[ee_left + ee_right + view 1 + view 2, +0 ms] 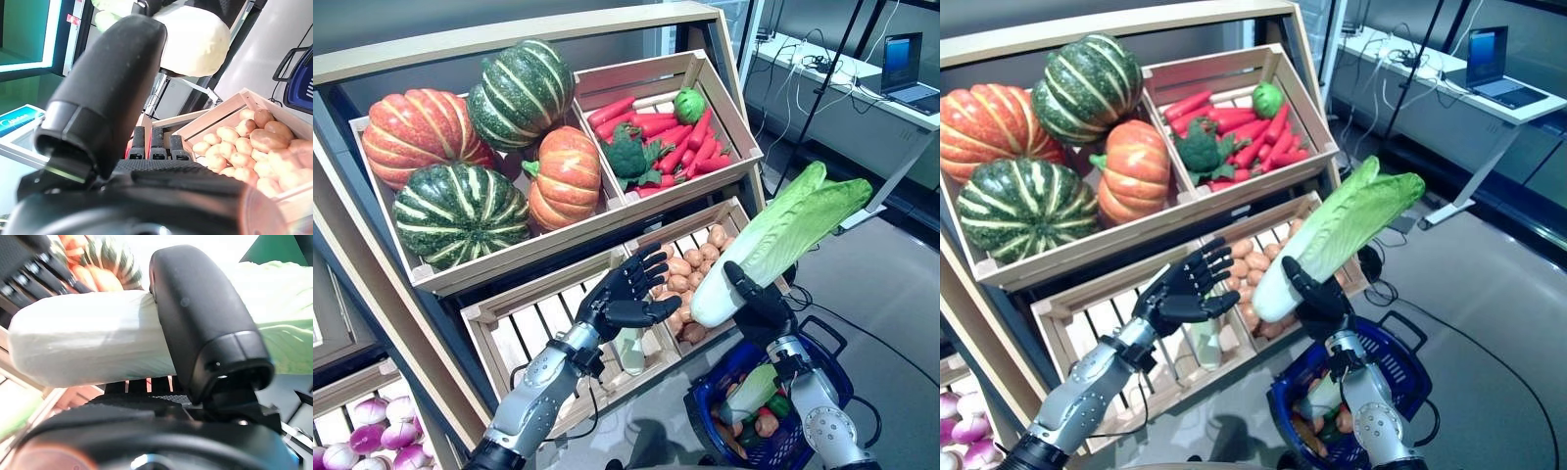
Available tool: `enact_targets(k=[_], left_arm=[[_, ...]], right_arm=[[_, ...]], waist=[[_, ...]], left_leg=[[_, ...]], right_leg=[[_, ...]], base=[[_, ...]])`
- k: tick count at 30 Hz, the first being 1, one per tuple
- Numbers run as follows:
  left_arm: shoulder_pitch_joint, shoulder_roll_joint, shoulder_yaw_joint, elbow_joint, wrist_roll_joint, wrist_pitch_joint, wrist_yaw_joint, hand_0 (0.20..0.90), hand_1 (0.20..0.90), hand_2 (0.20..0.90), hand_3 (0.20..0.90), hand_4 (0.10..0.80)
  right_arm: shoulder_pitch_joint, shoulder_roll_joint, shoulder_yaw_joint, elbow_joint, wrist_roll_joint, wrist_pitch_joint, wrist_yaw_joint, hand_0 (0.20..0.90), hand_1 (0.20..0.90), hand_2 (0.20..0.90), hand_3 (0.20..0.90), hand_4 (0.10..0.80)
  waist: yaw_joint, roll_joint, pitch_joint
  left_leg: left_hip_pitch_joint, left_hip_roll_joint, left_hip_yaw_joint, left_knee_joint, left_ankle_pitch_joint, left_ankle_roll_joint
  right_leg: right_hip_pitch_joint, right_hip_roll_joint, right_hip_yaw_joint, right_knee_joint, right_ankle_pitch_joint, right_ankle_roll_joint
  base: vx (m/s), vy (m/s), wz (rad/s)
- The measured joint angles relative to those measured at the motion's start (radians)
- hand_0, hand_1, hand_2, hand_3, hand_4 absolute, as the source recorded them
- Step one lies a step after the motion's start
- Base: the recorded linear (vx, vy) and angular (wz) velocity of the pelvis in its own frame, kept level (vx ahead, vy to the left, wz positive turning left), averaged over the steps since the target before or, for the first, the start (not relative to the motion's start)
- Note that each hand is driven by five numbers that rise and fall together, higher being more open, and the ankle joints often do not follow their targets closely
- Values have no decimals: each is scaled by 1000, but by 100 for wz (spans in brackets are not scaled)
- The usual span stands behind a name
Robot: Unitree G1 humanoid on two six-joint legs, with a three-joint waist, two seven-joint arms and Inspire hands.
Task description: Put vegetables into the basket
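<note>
My right hand (759, 304) is shut on a long napa cabbage (783, 235) with a white stem and pale green leaves, held tilted in the air above the blue basket (818, 362). The right wrist view shows the thumb (205, 323) curled over the white stem (83, 342). The basket stands on the floor at the lower right and holds several vegetables (754, 401). My left hand (626, 289) hovers open, fingers spread, just left of the cabbage's stem and over the lower crates.
A slanted wooden shelf carries a crate of pumpkins and striped squashes (470, 157), a crate of carrots with broccoli (656, 137), a potato crate (690, 274) and a nearly bare slatted crate (548, 333). Purple onions (372, 431) lie at the lower left. A desk with a laptop (901, 69) stands behind.
</note>
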Motion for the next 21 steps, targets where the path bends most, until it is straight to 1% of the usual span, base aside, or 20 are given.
enact_targets(k=[4, 6, 8, 11, 14, 17, 19, 20, 21], left_arm=[[0, -5, 0, 0, 0, 0, 11, 900, 900, 900, 900, 800], [0, -5, 2, 1, 0, 0, 11, 900, 900, 900, 900, 800], [0, -4, 11, 2, 0, 0, 13, 900, 900, 900, 900, 800], [0, -4, 34, 2, 0, 2, 13, 900, 900, 900, 900, 800], [1, -3, 51, 3, 0, 13, 32, 900, 900, 900, 900, 800], [-1, -3, 51, 12, 2, 26, 54, 900, 900, 900, 900, 800], [5, 0, 52, 17, 3, 36, 74, 900, 900, 900, 900, 800], [12, 0, 54, 19, 4, 40, 82, 900, 900, 900, 900, 800], [17, 1, 55, 20, 4, 43, 86, 900, 900, 900, 900, 800]], right_arm=[[0, 6, -3, 37, -11, -47, -51, 300, 300, 300, 300, 400], [-2, 23, -29, 67, -13, -66, -83, 300, 300, 300, 300, 400], [-6, 28, -56, 106, -20, -112, -150, 300, 300, 300, 300, 400], [-15, 35, -124, 166, -89, -164, -266, 300, 300, 300, 300, 400], [-25, 31, -199, 221, -182, -207, -410, 300, 300, 300, 300, 400], [-53, -1, -233, 303, -290, -206, -549, 300, 300, 300, 300, 400], [-52, -22, -235, 323, -395, -178, -638, 300, 300, 300, 300, 400], [-52, -30, -234, 333, -455, -156, -670, 300, 300, 300, 300, 400], [-52, -34, -234, 335, -477, -144, -687, 300, 300, 300, 300, 400]], waist=[[0, 0, 0], [1, 0, 0], [2, 1, 1], [2, 0, 3], [1, 2, 7], [0, -1, 21], [-1, -1, 30], [-2, -1, 32], [-1, -2, 36]], left_leg=[[-2, 0, 1, 0, 0, 0], [-2, 0, 1, 0, 0, 0], [-2, 0, 2, 0, 0, 0], [-1, 0, 3, 0, -1, 0], [1, 0, 5, 0, -1, 0], [6, 1, 8, 0, -1, 1], [6, 2, 8, 0, -1, 1], [6, 2, 8, 0, -1, 1], [5, 2, 8, 0, -1, 1]], right_leg=[[-2, 0, 1, 0, 0, 0], [-2, 0, 1, 0, 0, 0], [-2, 0, 1, 0, 0, 1], [-2, 0, 1, 0, 0, 1], [-1, 4, 4, 0, 1, 1], [1, 5, 8, 0, 1, 1], [1, 6, 8, 0, 1, 0], [1, 6, 8, 0, 1, 0], [1, 7, 8, 0, 1, 0]], base=[[0, 0, 0], [0, 0, 0], [0, 0, 0], [0, 0, 0], [83, -38, -4], [102, -47, -4], [77, -52, -1], [38, -42, 0], [0, -59, 0]])
